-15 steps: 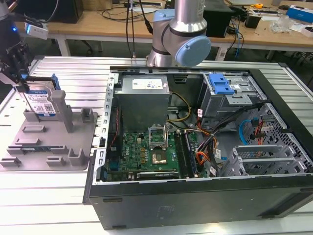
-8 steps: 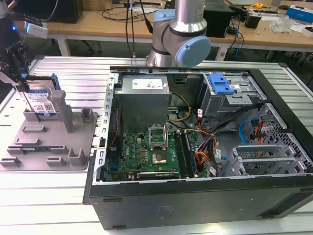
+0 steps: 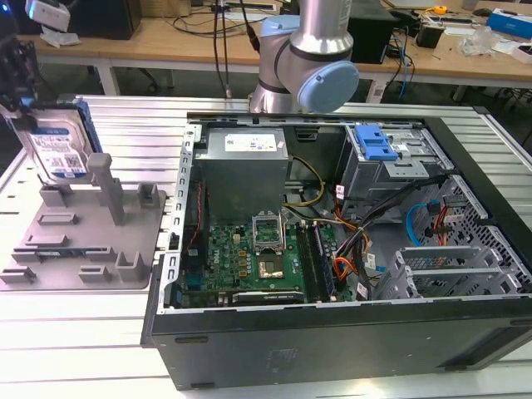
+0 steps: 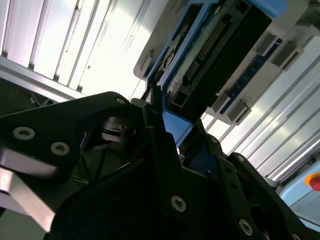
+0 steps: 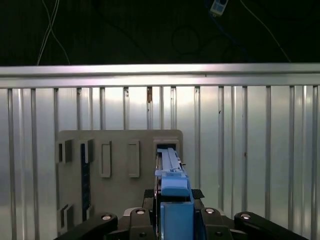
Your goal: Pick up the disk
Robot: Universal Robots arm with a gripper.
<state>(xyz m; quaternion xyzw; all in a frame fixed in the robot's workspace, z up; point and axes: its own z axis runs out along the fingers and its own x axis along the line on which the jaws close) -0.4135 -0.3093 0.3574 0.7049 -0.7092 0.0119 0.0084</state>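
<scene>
The disk (image 3: 54, 148) stands upright at the exterior view's far left, its blue-and-white label facing the camera and a blue rail along its side. My gripper (image 3: 20, 104) comes down on it from above and is shut on its top edge. In the first wrist view the disk (image 5: 170, 165) is edge-on between the fingers (image 5: 200, 196), above a slot of the gray fixture (image 5: 117, 190). The second wrist view shows the disk's connector end (image 4: 215, 50) clamped in my gripper (image 4: 172, 135). Whether its lower edge still touches the fixture (image 3: 83, 241), I cannot tell.
An open computer case (image 3: 332, 332) fills the exterior view's middle and right, with a blue bracket (image 3: 374, 143) at its back. The arm's base (image 3: 307, 50) rises behind it. The fixture's tall post stands just beside the disk. The table (image 3: 66, 332) is slatted metal.
</scene>
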